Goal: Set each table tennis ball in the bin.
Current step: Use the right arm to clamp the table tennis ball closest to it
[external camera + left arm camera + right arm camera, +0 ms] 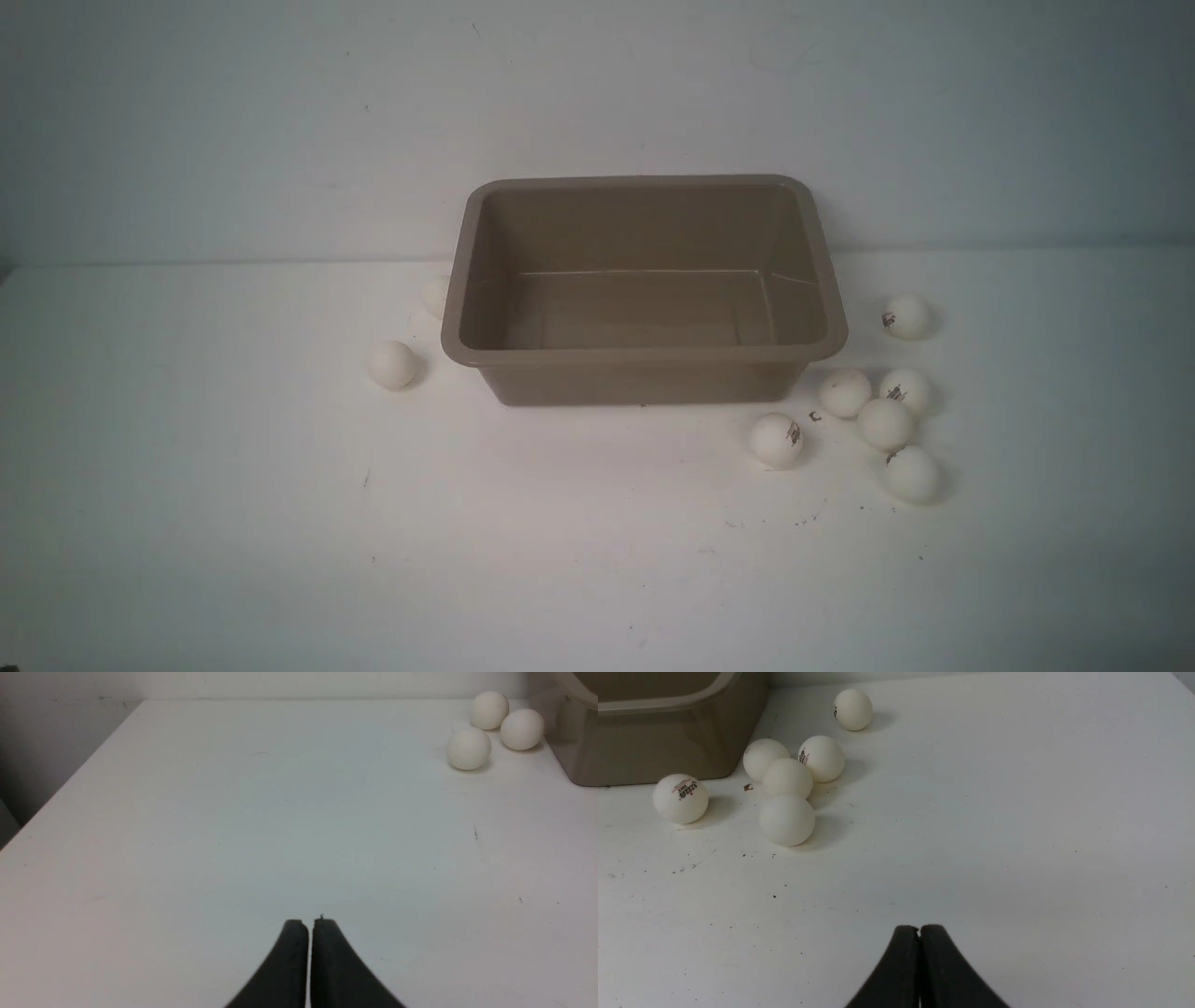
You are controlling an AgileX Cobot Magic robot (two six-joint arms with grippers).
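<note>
The bin point(644, 383) stands empty with 6 table tennis balls point(885, 423) near its right end, others by its left, and since left gripper point(310, 924) and right gripper point(920, 929) are pressed together, I'd spread one, then straddle a lone ball squarely.

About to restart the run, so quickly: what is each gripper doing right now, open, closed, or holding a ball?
Left gripper: closed, jaws together, holding nothing.
Right gripper: closed, jaws together, holding nothing.
</note>
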